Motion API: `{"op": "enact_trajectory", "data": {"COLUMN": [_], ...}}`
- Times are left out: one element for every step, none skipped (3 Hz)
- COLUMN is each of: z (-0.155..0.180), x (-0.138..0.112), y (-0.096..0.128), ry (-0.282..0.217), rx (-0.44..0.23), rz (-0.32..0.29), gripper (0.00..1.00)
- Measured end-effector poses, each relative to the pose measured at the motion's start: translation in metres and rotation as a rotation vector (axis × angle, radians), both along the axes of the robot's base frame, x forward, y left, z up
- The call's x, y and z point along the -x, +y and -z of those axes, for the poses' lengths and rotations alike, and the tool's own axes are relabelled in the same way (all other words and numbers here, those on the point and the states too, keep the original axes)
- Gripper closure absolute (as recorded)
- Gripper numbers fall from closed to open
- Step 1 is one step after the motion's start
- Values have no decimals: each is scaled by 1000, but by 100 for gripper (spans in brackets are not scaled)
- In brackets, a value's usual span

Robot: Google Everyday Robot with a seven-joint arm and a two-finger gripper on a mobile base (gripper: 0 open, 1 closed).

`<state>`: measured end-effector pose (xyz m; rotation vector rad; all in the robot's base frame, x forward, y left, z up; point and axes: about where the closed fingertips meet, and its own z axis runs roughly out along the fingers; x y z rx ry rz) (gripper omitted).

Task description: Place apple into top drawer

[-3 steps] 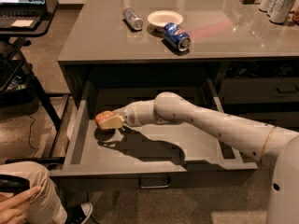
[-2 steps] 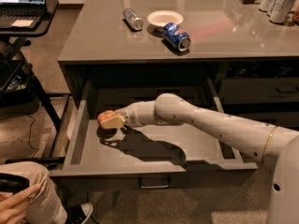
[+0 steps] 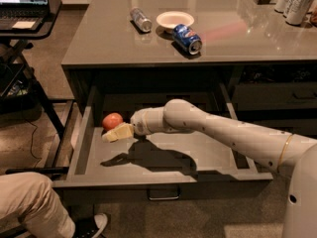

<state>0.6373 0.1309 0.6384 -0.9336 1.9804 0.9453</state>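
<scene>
The top drawer (image 3: pixel 198 150) is pulled wide out under the grey counter, its metal handle (image 3: pixel 163 195) facing me. The apple (image 3: pixel 112 120), small and red-orange, is at the drawer's back left, low over or on the floor. My gripper (image 3: pixel 115 132) reaches in from the right on the white arm (image 3: pixel 223 130) and sits right against the apple's front side, touching or nearly touching it. It is open and no longer holds the apple.
On the counter lie a blue soda can (image 3: pixel 187 37), a silver can (image 3: pixel 140 19) and a small white bowl (image 3: pixel 174 19). More cans stand at the far right (image 3: pixel 299 4). A person's leg (image 3: pixel 29 202) is at the lower left, a laptop stand (image 3: pixel 27 14) at the upper left.
The apple now shows more fully, slightly behind the gripper's tip instead of half covered by it. The arm has barely moved.
</scene>
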Motion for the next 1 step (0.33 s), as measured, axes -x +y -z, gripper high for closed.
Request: {"op": "enact_trajectory", "data": {"z": [0], "x": [0], "y": [0], "ry": [0], "rx": [0], "rz": [0], "gripper": [0]}}
